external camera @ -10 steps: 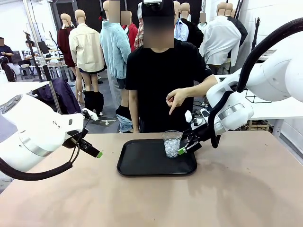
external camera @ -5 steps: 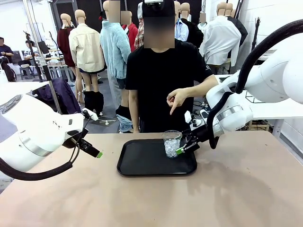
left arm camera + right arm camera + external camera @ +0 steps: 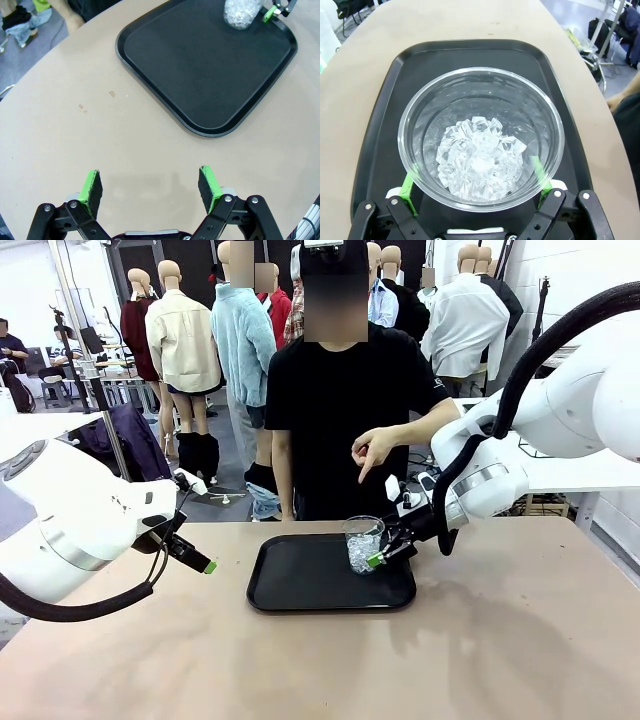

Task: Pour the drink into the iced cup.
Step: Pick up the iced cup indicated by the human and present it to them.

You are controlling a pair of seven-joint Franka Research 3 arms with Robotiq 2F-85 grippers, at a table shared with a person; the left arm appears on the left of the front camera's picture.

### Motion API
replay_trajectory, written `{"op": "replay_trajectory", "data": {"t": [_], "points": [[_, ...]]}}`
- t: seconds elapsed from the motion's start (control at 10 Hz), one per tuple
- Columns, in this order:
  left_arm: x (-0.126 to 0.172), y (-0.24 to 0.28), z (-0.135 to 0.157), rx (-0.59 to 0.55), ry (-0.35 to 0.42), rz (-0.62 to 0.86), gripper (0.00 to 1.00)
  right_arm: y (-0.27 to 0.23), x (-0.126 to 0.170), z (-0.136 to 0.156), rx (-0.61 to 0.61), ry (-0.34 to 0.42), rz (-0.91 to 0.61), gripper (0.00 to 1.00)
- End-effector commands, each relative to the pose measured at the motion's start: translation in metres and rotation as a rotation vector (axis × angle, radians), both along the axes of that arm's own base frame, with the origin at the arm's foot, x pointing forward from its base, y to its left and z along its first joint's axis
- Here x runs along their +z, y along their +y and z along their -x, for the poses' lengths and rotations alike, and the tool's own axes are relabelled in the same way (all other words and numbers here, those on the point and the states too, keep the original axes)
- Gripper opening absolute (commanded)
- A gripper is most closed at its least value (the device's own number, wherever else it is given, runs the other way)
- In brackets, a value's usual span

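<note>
Since a sec ago the right gripper (image 3: 379,556) has slid a bit further in toward the iced cup (image 3: 363,542), so in the wrist view the cup now sits betw. its two green pads (image 3: 408,187), one each side, low on the wall. Jaws are spread wide, not clenched. Can't tell whether the pads touch the plastic, since the rim hides the contact pts. Cup stands upright on the black tray (image 3: 300,592), right of centre by the far edge. It has ice (image 3: 480,152) heaped in the bottom and no liquid yet. Tray lies flat mid-way across the tan table (image 3: 500,640).

On the other side the left gripper (image 3: 150,181) hasn't moved. It hangs over bare table to the left of the tray, well apart from the cup, jaws released, nothing betw. them.

Above the cup the person's hand (image 3: 375,448) hangs w/ fingers pointing down, approx. same pose as before, touching nothing.

For the task: looks like the R arm is setting up to brace or grip the cup. Approach seems nearly done, but the jaws haven't closed on it. Pour not started, as the cup is dry apart from ice. Next move prob. needs a gentle squeeze. Thin clear plastic is likely to flex if pinched hard. W/ only ice in it the cup is light, so a sideways nudge could tip it or skate it on the smooth tray.
</note>
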State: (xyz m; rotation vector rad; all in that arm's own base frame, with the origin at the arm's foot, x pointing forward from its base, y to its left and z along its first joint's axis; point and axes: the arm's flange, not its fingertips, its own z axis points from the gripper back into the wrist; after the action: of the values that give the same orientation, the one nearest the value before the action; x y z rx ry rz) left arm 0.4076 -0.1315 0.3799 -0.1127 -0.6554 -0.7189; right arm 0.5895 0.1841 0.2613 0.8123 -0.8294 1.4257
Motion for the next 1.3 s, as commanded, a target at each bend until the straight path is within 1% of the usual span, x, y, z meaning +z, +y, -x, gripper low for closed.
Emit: {"op": "replay_trajectory", "data": {"t": [0.0,0.5,0.7,0.8,1.2], "points": [[0.0004,0.0,0.0004,0.0,-0.011,-0.008,1.0,0.0078,-0.0075,-0.0055,-0.023,-0.04,-0.032,1.0],[0.0004,0.0,0.0004,0.0,-0.011,-0.008,1.0,0.0102,-0.0092,-0.0056,-0.012,-0.048,-0.035,1.0],[0.0004,0.0,0.0004,0.0,-0.011,-0.008,1.0,0.0092,-0.0092,-0.005,-0.017,-0.051,-0.041,0.6],[0.0004,0.0,0.0004,0.0,-0.011,-0.008,1.0,0.009,-0.0099,-0.0049,-0.017,-0.044,-0.045,0.53],[0.0004,0.0,0.0004,0.0,-0.011,-0.008,1.0,0.0074,-0.012,-0.0046,-0.012,-0.043,-0.044,0.53]]}}
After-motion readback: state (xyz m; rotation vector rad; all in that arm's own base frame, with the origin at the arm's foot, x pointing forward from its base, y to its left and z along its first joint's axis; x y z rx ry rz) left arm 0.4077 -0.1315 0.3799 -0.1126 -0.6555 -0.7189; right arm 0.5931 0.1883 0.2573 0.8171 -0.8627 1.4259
